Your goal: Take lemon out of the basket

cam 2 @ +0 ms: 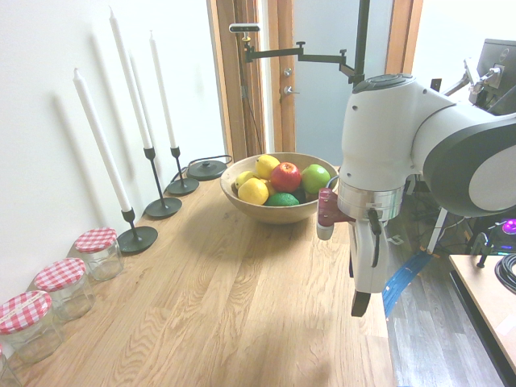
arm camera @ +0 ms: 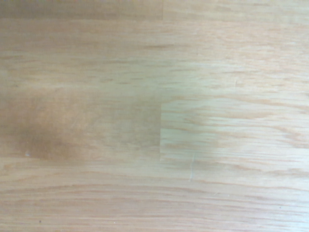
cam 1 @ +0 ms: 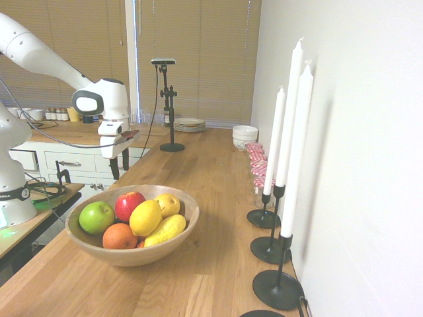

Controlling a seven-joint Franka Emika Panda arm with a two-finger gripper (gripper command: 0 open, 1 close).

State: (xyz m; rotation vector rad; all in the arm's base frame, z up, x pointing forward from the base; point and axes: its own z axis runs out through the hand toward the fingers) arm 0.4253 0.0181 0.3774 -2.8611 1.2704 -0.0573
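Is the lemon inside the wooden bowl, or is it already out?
Inside: the lemon sits among the other fruit, within the rim of the bowl.

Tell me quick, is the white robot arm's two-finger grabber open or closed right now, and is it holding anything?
The white robot arm's two-finger gripper: open, holding nothing.

White arm bent downward, claw pointing down, fingers apart
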